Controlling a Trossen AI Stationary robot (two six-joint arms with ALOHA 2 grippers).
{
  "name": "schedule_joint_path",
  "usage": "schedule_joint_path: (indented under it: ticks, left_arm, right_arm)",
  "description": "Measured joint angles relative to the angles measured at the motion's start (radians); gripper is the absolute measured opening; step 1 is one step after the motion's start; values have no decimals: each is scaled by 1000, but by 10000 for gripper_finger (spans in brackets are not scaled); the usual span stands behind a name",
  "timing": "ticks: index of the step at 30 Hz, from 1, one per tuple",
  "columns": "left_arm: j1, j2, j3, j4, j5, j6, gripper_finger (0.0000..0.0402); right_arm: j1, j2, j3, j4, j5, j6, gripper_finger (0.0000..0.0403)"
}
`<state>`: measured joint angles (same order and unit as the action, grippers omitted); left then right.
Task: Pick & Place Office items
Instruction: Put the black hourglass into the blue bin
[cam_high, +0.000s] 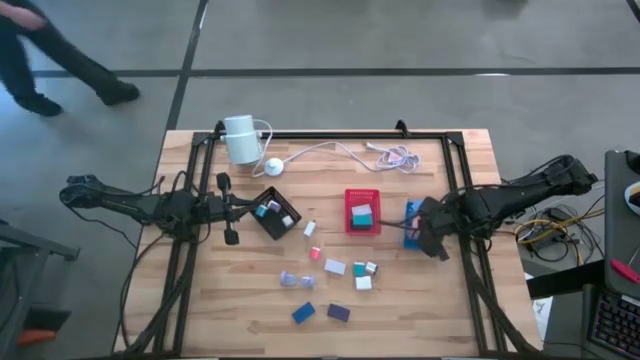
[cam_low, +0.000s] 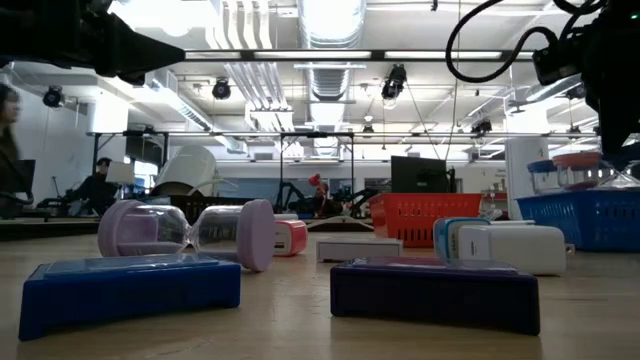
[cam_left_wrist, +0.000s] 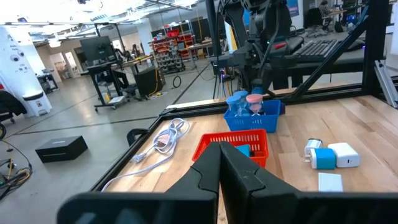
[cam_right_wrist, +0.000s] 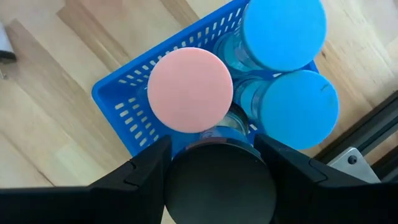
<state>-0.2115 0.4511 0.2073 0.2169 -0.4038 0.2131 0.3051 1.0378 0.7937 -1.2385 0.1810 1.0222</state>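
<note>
Closest to the right wrist camera is a black-capped cylinder (cam_right_wrist: 221, 180). The right gripper (cam_right_wrist: 221, 163) clamps it, one dark finger (cam_right_wrist: 146, 171) pressed against each side of the cap. Directly under that gripper sits a blue basket (cam_right_wrist: 124, 99) holding three more upright cylinders, one pink-capped (cam_right_wrist: 189, 90) and two blue-capped (cam_right_wrist: 285, 31), all touching one another.

The wooden table (cam_high: 450, 300) carries everything. The left gripper (cam_high: 245, 208) hangs over its other side with its fingers (cam_left_wrist: 205, 177) pressed together and nothing between them. Well off to one side of the left gripper, at the table's edge, a white cylinder (cam_high: 240, 138) lies with its cable (cam_high: 340, 150) trailing across the boards. A black tray (cam_high: 275, 215) rests just ahead of the left gripper's fingertips, with small teal and white pieces inside. A red basket (cam_high: 363, 212) stands between the two grippers, just beside the blue one, with a teal block (cam_high: 361, 215) in it.

The other office items lie loose on the boards, around the middle of the table. A blue block (cam_high: 304, 313) and a dark purple block (cam_high: 338, 313) lie farthest from both grippers. A lilac-capped clear cylinder (cam_high: 293, 280) lies on its side. A few white blocks (cam_high: 335, 267) cluster together. Nearer the black tray sit a tiny pink piece (cam_high: 315, 253) and a white one (cam_high: 310, 228).
</note>
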Motion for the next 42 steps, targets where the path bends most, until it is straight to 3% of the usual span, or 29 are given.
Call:
schedule_joint_path:
  ticks: [20, 28, 34, 42]
  left_arm:
    - [0, 5, 0, 0, 0, 23, 10]
    - [0, 5, 0, 0, 0, 22, 10]
    - [0, 5, 0, -1, 0, 19, 10]
    - [0, 5, 0, -1, 0, 24, 10]
  right_arm:
    - [-12, 0, -110, 105, -8, -29, 202]
    - [-12, -2, -114, 103, 8, -46, 271]
    - [-11, -3, -72, 94, 1, -60, 287]
    - [-11, -2, 22, 38, 35, -96, 272]
